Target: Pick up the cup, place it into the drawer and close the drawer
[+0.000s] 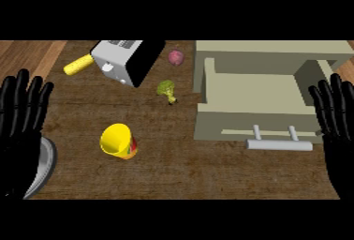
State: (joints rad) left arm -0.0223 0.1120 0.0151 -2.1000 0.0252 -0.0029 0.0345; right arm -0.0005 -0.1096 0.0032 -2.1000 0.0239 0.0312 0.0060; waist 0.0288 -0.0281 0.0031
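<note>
One yellow cup (117, 140) is standing upright on the brown desk (207, 173), left of one open drawer (252, 101). We are seeing its open mouth pointing up, its base down. One toaster (124, 61), one corn cob (78, 65), one broccoli (166, 89) and one purple vegetable (175, 57) are sitting behind it. Our left hand (21, 122) and right hand (336, 119) are resting at the edges, fingers straight, holding nothing.

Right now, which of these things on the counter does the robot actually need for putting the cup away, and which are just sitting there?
Needed:
yellow cup
open drawer
drawer handle

Just lying about:
toaster
corn cob
broccoli
small reddish vegetable
grey plate at the left edge
</note>
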